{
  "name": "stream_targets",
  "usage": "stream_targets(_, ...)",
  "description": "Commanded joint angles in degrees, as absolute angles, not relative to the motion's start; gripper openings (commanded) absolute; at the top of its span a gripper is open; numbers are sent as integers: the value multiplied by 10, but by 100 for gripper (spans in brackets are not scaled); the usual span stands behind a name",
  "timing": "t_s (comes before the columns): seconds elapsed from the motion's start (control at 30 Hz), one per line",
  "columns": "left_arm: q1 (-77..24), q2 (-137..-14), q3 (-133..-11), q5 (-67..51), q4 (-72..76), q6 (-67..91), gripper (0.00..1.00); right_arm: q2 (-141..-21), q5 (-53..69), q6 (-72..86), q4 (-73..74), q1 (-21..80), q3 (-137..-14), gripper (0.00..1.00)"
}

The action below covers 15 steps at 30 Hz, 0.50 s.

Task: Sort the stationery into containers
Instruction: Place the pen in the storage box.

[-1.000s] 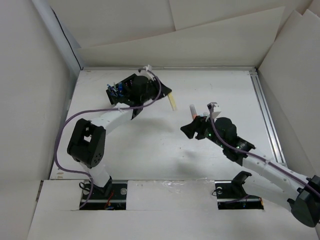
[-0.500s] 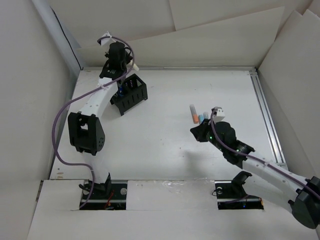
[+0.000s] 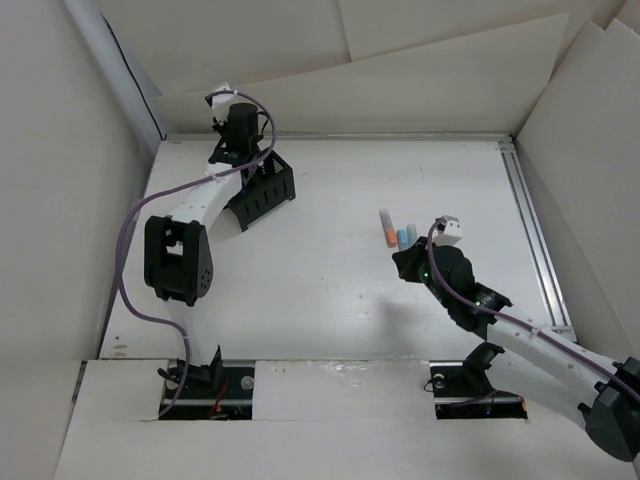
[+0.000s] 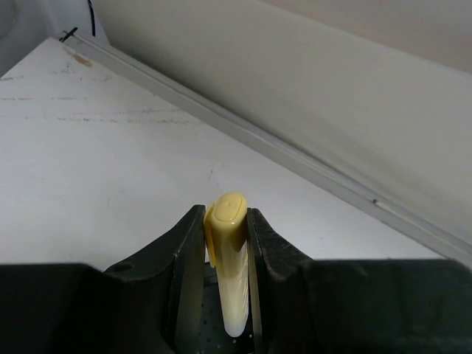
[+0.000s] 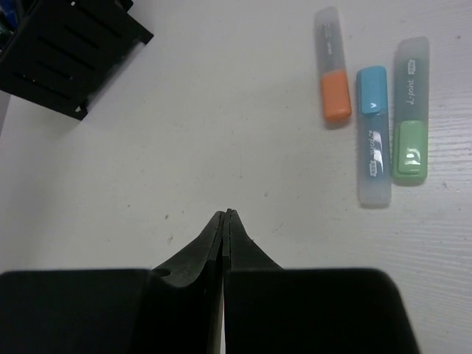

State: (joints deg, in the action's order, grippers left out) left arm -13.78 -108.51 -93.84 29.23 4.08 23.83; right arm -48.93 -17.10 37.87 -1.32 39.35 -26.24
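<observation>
My left gripper hangs at the back left of the table, by the far side of the black mesh organizer. It is shut on a yellow highlighter, which stands lengthwise between the fingers with its cap end outward. My right gripper is shut with nothing in it and sits low over bare table. Beyond it to the right, an orange highlighter, a light blue one and a green one lie side by side. The top view shows the orange highlighter just beyond my right gripper.
The organizer shows at the upper left of the right wrist view, with blue pen ends at its corner. A metal rail runs along the back wall. Another rail edges the table's right side.
My left arm has carried the yellow highlighter from over the middle of the table to the far side of the organizer. My right gripper has closed and drawn back slightly to the right.
</observation>
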Motion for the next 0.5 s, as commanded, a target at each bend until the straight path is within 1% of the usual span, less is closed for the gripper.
stream_targets(0.0, -145, -1078, -908, 301, 95, 218, 0, -479, -209, 393, -10, 385, -264, 2)
stream_targets(0.13, -158, -1084, -888, 307, 127, 196, 0, -479, -237, 412, 14, 385, -264, 9)
stream_targets(0.17, -158, -1084, -888, 307, 127, 204, 0, -484, -243, 412, 14, 379, -264, 9)
stream_targets(0.23, -158, -1089, -888, 307, 127, 209, 0, -484, -243, 417, 20, 374, -264, 12)
stream_targets(0.3, -158, -1089, -880, 300, 136, 209, 0, -490, -250, 423, 25, 368, -269, 12)
stream_targets(0.33, -158, -1089, -873, 300, 136, 209, 1, -490, -250, 423, 25, 368, -269, 15)
stream_targets(0.43, -158, -1089, -873, 287, 131, 209, 11, -497, -255, 428, 25, 363, -276, 33)
stream_targets(0.47, -158, -1089, -873, 287, 131, 209, 22, -506, -255, 428, 25, 358, -276, 42)
